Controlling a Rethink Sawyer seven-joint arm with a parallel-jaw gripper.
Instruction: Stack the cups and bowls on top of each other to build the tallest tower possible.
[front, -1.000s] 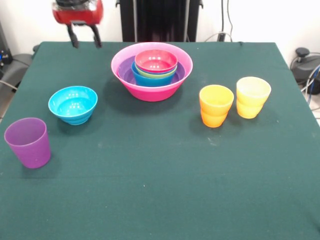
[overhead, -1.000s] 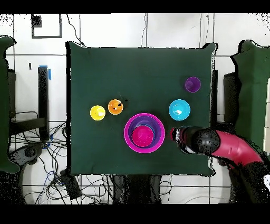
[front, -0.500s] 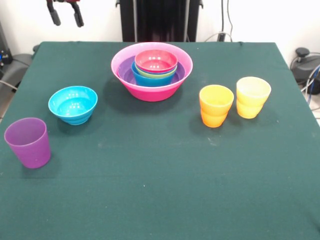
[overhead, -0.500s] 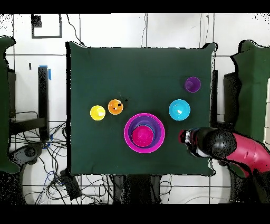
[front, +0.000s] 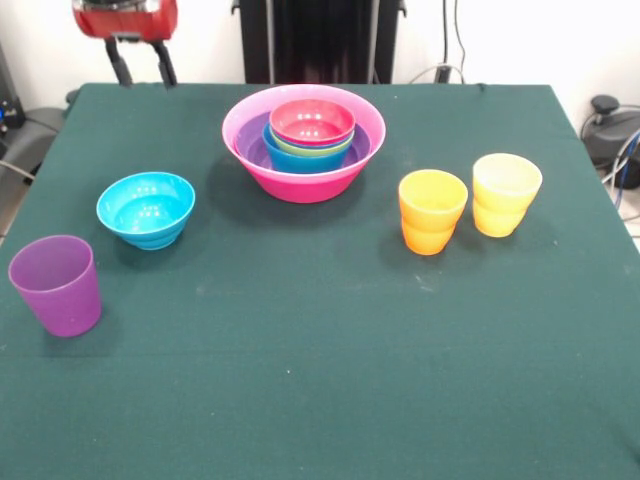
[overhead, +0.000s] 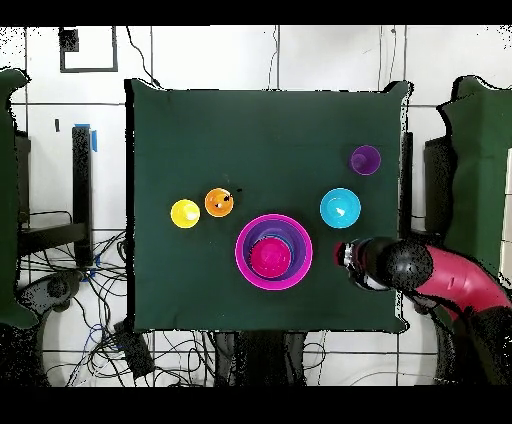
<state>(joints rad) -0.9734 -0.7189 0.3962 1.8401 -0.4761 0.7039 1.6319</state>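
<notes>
The tower is a nest of bowls: a hot-pink bowl holds purple, blue and green bowls, with a small red-pink bowl on top. A cyan bowl stands alone to one side. Apart on the cloth are a purple cup, an orange cup and a yellow cup. My gripper hangs open and empty above the table's far left corner in the front view, behind the cyan bowl.
The dark green cloth table ends close behind the gripper. A black pedestal stands behind the tower. Cables and grey equipment lie off the table's sides.
The gripper rose and swung left toward the table's corner, then came back down a little; it stays open and empty. The cups and bowls have not moved.
</notes>
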